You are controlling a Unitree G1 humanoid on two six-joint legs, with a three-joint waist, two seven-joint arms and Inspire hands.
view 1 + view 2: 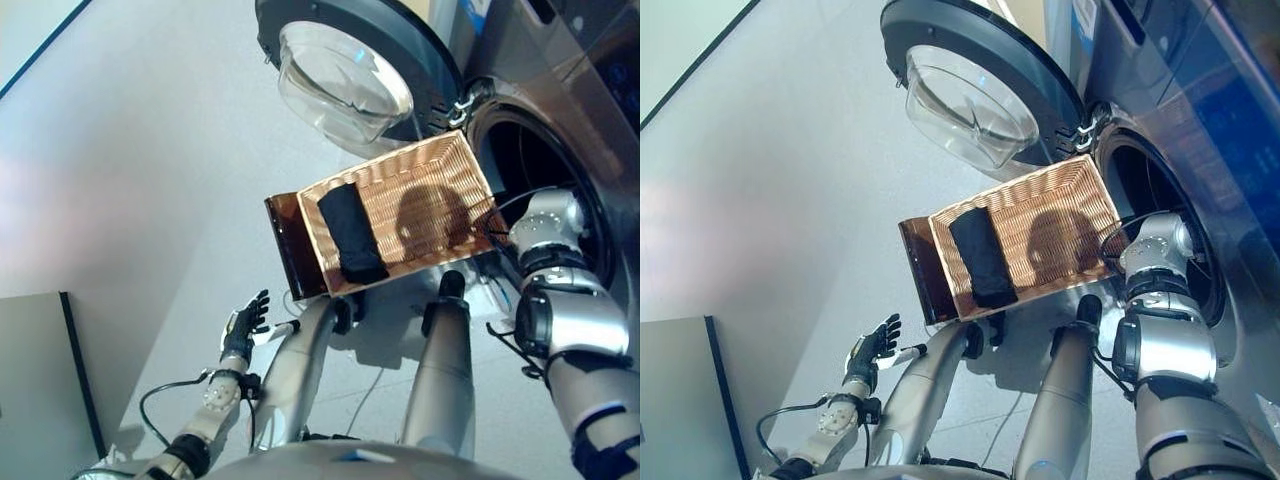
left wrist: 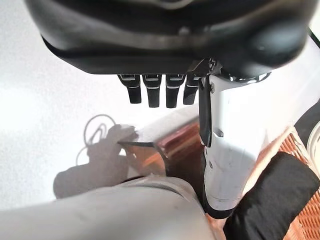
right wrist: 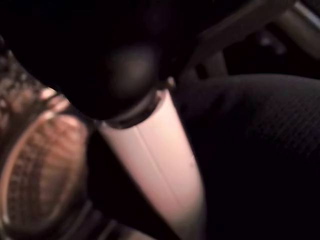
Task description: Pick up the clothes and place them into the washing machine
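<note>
The right robot hand (image 3: pixel 150 150) is inside the washing machine (image 1: pixel 560 80) drum with dark cloth, grip impossible to tell. A folded black garment (image 1: pixel 352 232) lies in the wicker basket (image 1: pixel 440 175) beside the machine's open door (image 1: pixel 345 60). The left robot hand (image 1: pixel 244 325) hangs relaxed and empty below the basket.

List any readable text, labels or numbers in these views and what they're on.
No text is readable in any view.
Sticker at the top of the washing machine: blue and white print, too small and blurred to read.
Door, basket, black garment: no print visible.
</note>
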